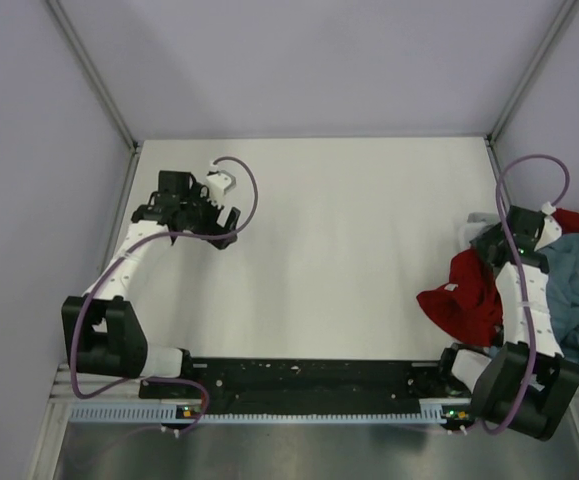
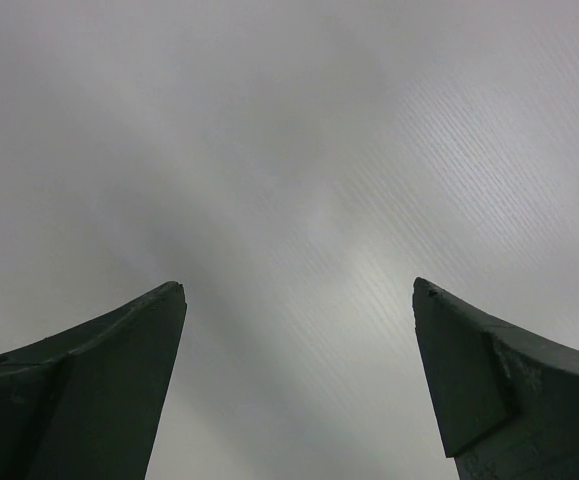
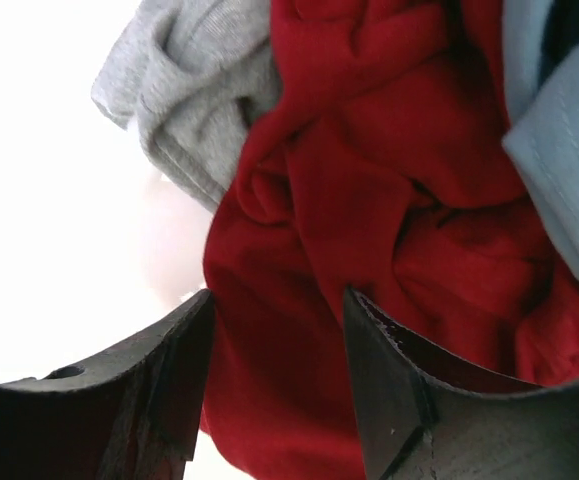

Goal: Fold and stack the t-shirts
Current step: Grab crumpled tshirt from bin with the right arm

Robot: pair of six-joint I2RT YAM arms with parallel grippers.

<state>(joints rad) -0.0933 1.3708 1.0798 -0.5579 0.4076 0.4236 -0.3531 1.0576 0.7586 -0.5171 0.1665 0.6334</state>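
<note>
R claw: jaws part-way apart, astride a fold of red cloth; biting yet or not, can't tell.
L claw: jaws wide, nothing btwn, over bare table at far left, well apart from the heap.
Step in hand (judged): picking the red tee out of the heap.
Doing it well: pinch one thick red fold only, deep enough not to slip; keep clear of neighbours; lift slow, draw twd table centre; bring L claw in to spread.
Red tee, look: deep red, bunched, soft creases, no flat panel showing.
Red tee, place: right table edge, mid-heap, beside R arm.
Grey tee: crumpled, touching the red.
Teal tee: seam showing, overlapping the red's other side.
Progress (judged): nothing folded or stacked.
</note>
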